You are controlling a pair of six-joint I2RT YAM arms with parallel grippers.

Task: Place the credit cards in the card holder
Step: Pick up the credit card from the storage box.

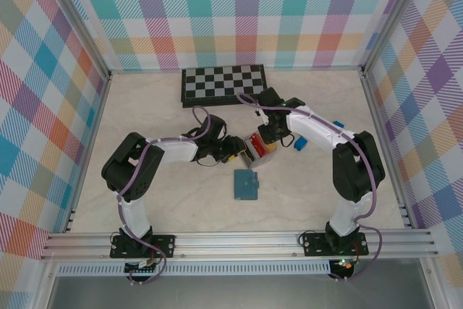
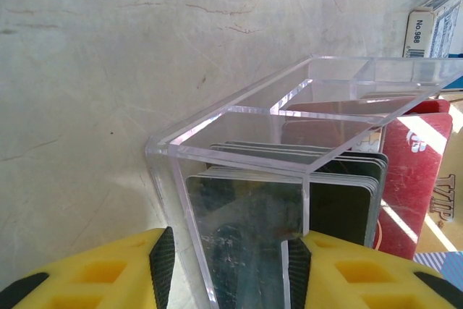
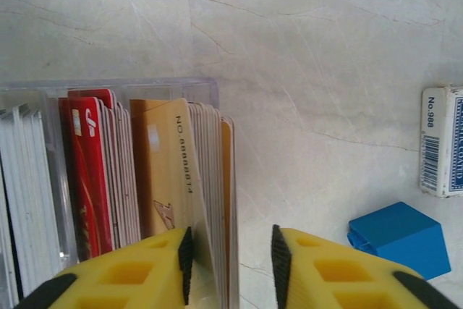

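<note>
left gripper point(image 2: 228, 245) clamps the clear box point(image 2: 239, 110) end; right gripper point(image 3: 230, 245), jaws parted, straddles several tan credit cards point(image 3: 168, 157) inside it. We risk lifting a whole wad.

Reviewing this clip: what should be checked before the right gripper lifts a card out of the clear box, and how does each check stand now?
1. Is the left gripper steadying the clear box? Ok: its pads sit against the walls.
2. Is the right gripper straddling the tan credit cards? Ok.
3. Is there a single card between the jaws? Not ok: several tan cards stand there.
4. Are the jaws closed on a card? Not ok: there is a gap beside one pad.
5. Is the card holder open? No, it is shut. It lies flat on the table, apart from the box.
</note>
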